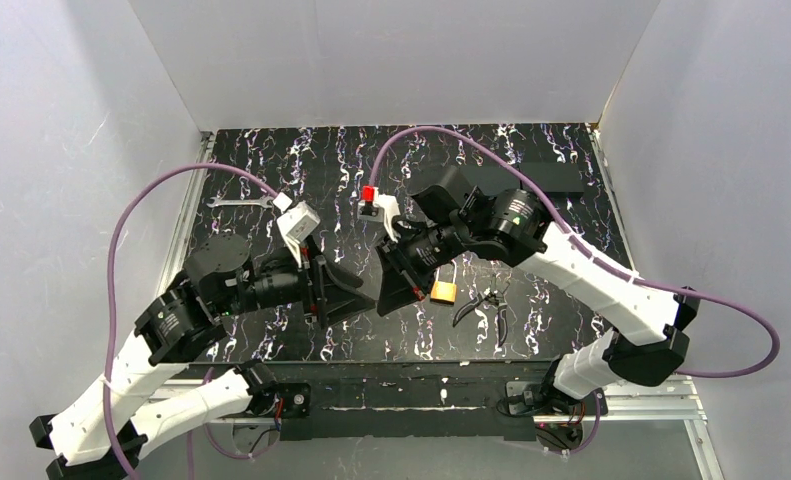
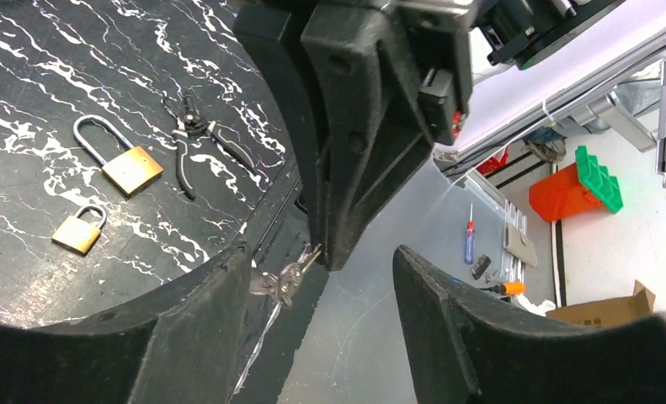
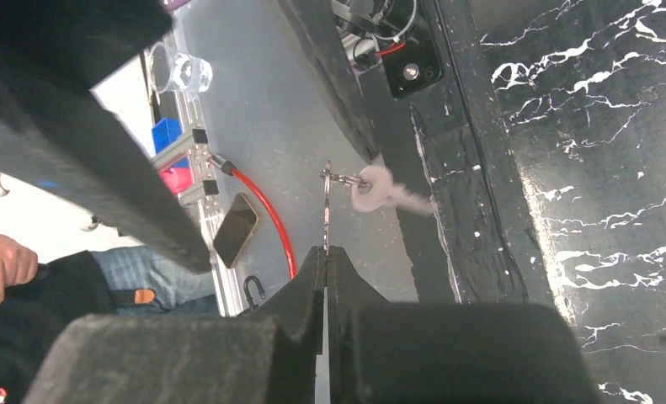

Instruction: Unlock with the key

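My right gripper (image 3: 326, 250) is shut on the key (image 3: 326, 206), a thin metal blade seen edge-on, with a ring and a second key (image 3: 378, 188) dangling from its head. In the left wrist view the key bunch (image 2: 289, 273) hangs from the right gripper's fingertips (image 2: 346, 244), close to my left gripper's left finger (image 2: 203, 320). The left gripper (image 2: 321, 316) is open and faces the key with nothing held. Two brass padlocks lie on the table, a long-shackled one (image 2: 125, 165) and a small one (image 2: 80, 231). In the top view both grippers meet tip to tip near the front edge beside a padlock (image 1: 443, 291).
Black-handled pliers (image 1: 486, 302) lie right of the padlock. A silver wrench (image 1: 239, 202) lies at the back left and a flat black box (image 1: 543, 176) at the back right. White walls enclose the marbled black table (image 1: 571, 300).
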